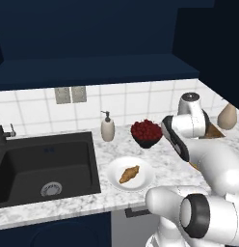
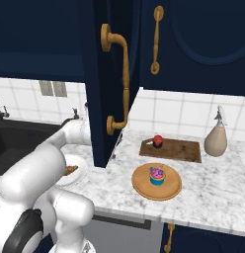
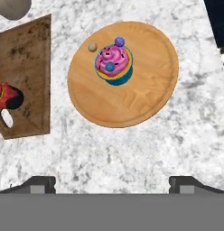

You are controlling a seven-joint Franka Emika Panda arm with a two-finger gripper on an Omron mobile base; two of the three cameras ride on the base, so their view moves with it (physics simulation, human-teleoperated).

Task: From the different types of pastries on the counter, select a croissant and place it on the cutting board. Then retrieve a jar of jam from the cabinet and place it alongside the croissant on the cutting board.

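The golden-brown croissant (image 1: 129,173) lies on a white plate (image 1: 140,185) on the marble counter (image 1: 165,159), right of the black sink. Its tip (image 2: 71,170) peeks out behind my arm in the right base view. The dark-brown cutting board (image 2: 176,150) lies against the tiled wall, and the jar of jam (image 2: 157,141) with its red cap sits on the board's left end. In the hand view the board (image 3: 28,67) and jar (image 3: 4,95) are at the left edge. My gripper (image 3: 113,181) hovers open over bare counter, nothing between its fingertips. The navy cabinet door (image 2: 109,84) hangs open.
A pink-frosted cupcake (image 3: 114,63) stands on a round tan wooden disc (image 3: 145,90) in front of the board. A dark bowl of red fruit (image 1: 146,131) and a soap dispenser (image 1: 107,127) stand behind the plate. A beige bottle (image 2: 216,138) stands right of the board.
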